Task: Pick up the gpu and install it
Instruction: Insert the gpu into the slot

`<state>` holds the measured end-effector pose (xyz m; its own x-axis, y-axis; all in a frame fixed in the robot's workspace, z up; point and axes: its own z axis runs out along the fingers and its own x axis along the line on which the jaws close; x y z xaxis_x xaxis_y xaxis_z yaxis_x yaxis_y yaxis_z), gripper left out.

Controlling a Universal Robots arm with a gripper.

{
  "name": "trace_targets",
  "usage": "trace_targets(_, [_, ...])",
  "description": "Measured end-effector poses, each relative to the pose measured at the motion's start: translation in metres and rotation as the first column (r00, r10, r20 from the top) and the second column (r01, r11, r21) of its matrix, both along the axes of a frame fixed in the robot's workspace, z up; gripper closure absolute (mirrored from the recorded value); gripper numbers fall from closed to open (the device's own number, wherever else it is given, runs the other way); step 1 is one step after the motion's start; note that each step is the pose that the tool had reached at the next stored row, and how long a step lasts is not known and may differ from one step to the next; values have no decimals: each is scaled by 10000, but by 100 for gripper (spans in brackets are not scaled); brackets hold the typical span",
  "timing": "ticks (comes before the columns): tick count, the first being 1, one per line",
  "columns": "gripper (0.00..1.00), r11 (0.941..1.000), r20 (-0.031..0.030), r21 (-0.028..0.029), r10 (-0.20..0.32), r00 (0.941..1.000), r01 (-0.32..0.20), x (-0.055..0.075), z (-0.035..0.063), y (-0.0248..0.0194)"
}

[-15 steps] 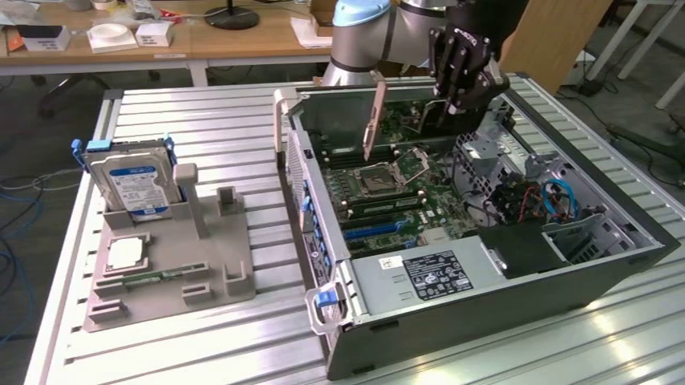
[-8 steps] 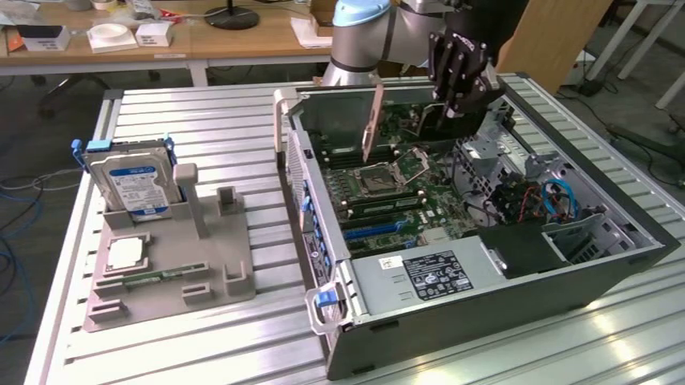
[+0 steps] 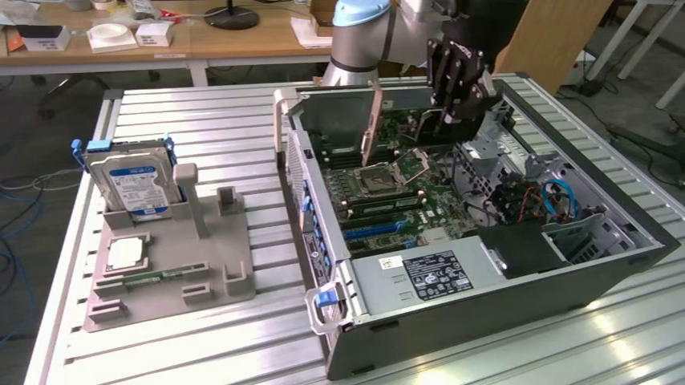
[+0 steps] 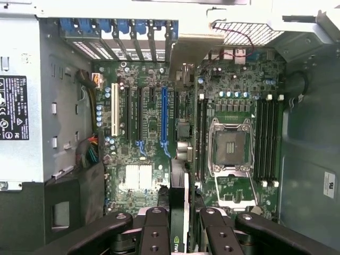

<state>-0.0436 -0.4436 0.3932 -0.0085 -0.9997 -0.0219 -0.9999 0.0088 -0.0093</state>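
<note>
The black robot gripper (image 3: 458,80) hangs over the far end of the big open dark grey computer case (image 3: 599,273), as the exterior view shows. Its two black fingers (image 4: 155,234) are partly closed and pinch the gpu (image 3: 373,128), a thin flat black card with a long silvery metal strip on one end. In the wrist view the card (image 4: 179,204) is seen edge-on, squeezed between the fingers and pointing down at the green main board (image 4: 143,133).

The card stands upright, on its edge, inside the case. Its metal strip sits close to the back wall of the case. The card is above the row of long slots (image 4: 163,114), near the blue one. I cannot tell if its bottom edge is already touching a slot or still just above it.

Just beside the card is the square silver chip socket (image 4: 231,146). A silver power box with a black label (image 3: 428,274) fills the near end of the case.

On the exterior view's left, well apart from the case, a grey plastic holder (image 3: 214,273) lies on the ribbed metal table (image 3: 214,128). A silver hard drive with a blue and white label (image 3: 134,184) stands up in it.
</note>
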Motion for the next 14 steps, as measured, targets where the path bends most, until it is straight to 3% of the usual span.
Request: trace_targets(14, [73,10000,-5,-31,2,10000,-2,0,-167,-5])
